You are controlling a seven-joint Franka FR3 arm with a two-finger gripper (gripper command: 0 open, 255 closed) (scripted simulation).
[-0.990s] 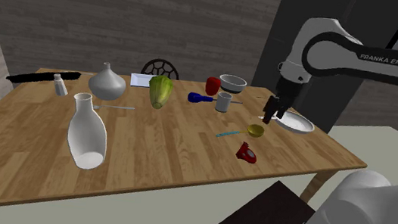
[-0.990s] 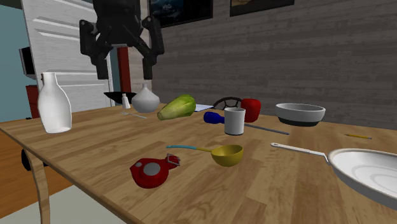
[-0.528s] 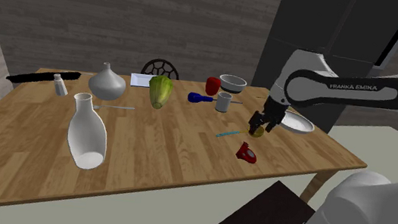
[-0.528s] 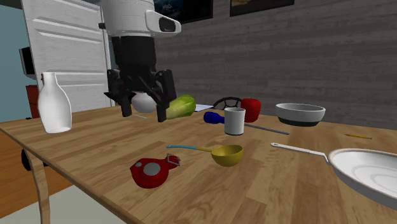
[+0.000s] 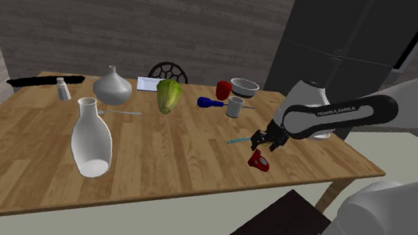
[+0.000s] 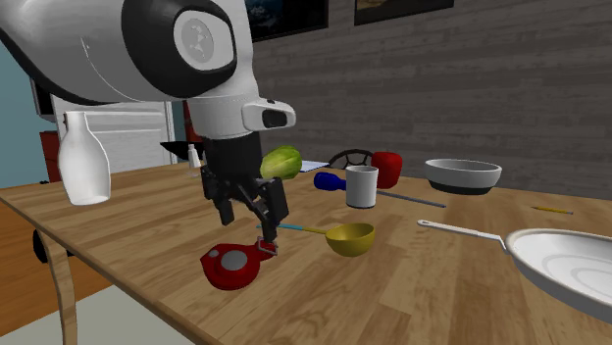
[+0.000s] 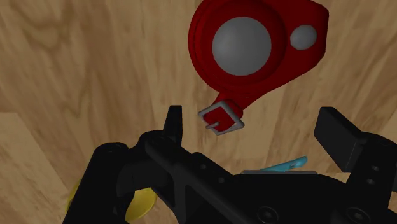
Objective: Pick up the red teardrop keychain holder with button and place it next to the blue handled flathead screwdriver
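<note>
Approach step: the hand, fingers spread, hangs just above the red teardrop keychain holder; next, likely descend and pinch it.

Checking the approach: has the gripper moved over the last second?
Yes. In the shoulder view the gripper has dropped leftward, ending just above the red keychain holder.

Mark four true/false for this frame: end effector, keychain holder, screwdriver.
1. The end effector is open above the red keychain holder. True.
2. The keychain holder is lifted off the table. False: it lies flat on the table, unheld.
3. The blue-handled screwdriver lies by the white mug. True.
4. The keychain holder touches the screwdriver. False: they lie well apart; the yellow scoop is nearer it.
</note>
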